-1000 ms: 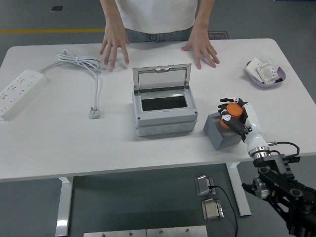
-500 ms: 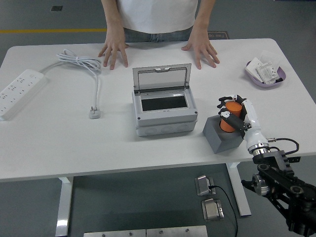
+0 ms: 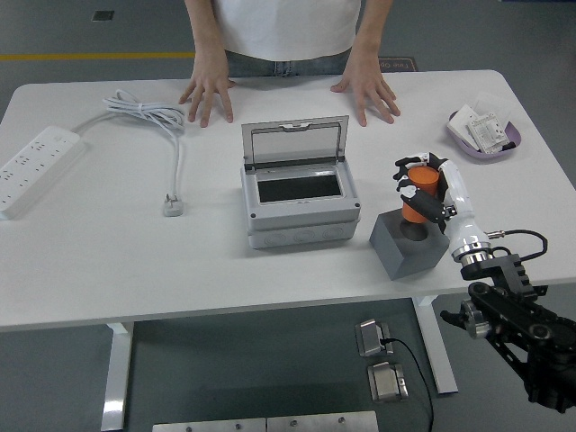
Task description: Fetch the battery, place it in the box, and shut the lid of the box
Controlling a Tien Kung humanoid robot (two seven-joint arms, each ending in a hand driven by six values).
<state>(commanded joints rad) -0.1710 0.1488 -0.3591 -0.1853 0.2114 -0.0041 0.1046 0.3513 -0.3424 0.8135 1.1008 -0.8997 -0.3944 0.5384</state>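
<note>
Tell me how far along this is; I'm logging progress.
Fetching is underway: the right robot hand grips the orange battery, its lower end at the grey holder block. The box sits open, lid up and empty inside, so placing and closing remain.

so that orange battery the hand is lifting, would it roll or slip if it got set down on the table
The orange battery looks cylindrical, so laid on its side it would probably roll. Stood on end it may tip, since it seems taller than wide. Its surface looks smooth, so it could slip in the right hand; the fingers wrap its sides above the grey holder.
</note>
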